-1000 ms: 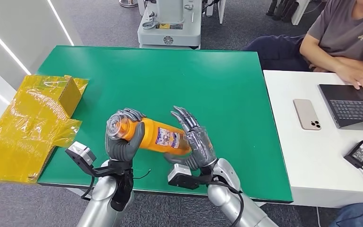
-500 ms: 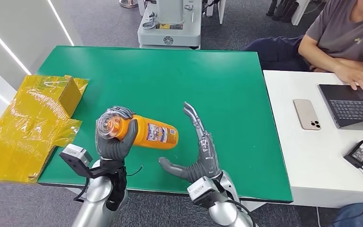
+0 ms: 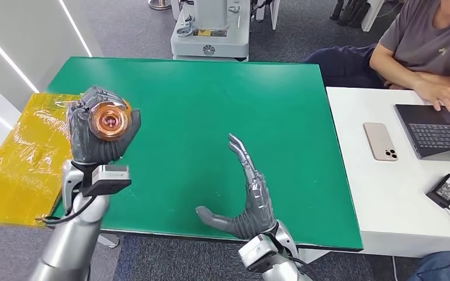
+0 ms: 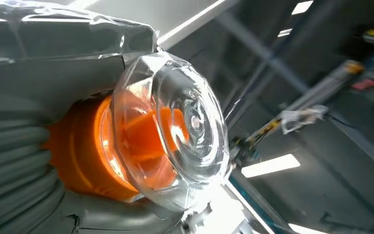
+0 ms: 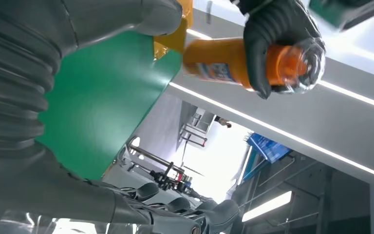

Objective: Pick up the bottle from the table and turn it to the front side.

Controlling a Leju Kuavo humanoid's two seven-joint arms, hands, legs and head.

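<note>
My left hand point(image 3: 98, 133) grips the orange bottle point(image 3: 109, 121) and holds it raised above the table's left side, its clear cap end pointing at the head camera. In the left wrist view the clear cap point(image 4: 175, 126) and the orange neck stand out of the grey fingers. The right wrist view has the bottle point(image 5: 233, 61) from the side, held clear of the green table point(image 5: 102, 107) by the left hand point(image 5: 272, 34). My right hand point(image 3: 247, 187) is open, fingers straight and thumb out, over the table's near edge with nothing in it.
A yellow plastic-wrapped box point(image 3: 35, 152) lies at the left edge of the green table point(image 3: 222, 99). On the white desk to the right are a phone point(image 3: 381, 141), a laptop point(image 3: 439, 130) and a charger point(image 3: 447, 188). A person point(image 3: 428, 41) types there. A grey machine base point(image 3: 211, 32) stands beyond.
My left hand lifted the bottle further up and to the left, and turned its cap toward the camera. My right hand let go earlier and now stays open near the front edge.
</note>
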